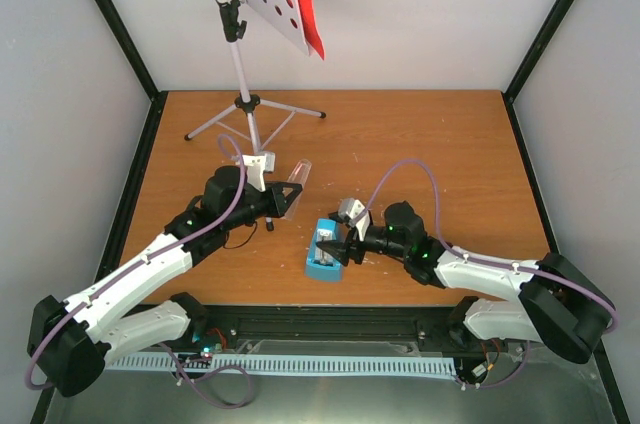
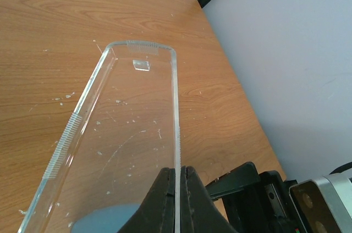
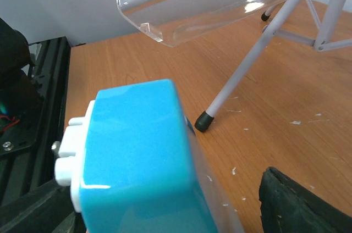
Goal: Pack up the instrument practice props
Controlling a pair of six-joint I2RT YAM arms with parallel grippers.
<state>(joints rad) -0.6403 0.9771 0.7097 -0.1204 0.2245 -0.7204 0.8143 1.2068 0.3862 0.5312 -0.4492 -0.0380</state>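
The tabletop [image 1: 430, 134] is orange-brown wood grain, scattered with small white flecks. A blue metronome [image 1: 322, 266] stands on it between the jaws of the right pincer [image 1: 338, 247], towards the front edge. Beyond the left pincer [image 1: 285, 199], the silver tripod legs [image 1: 255, 116] of the music stand spread over the wood. One black-capped foot [image 3: 203, 121] reaches forward to rest close by that pincer and near the metronome.

Top camera overlooks the table [image 1: 450, 144] from above its near edge; wrist cameras share the clear tray [image 2: 132, 134], the right hugging the blue metronome [image 3: 137, 156].
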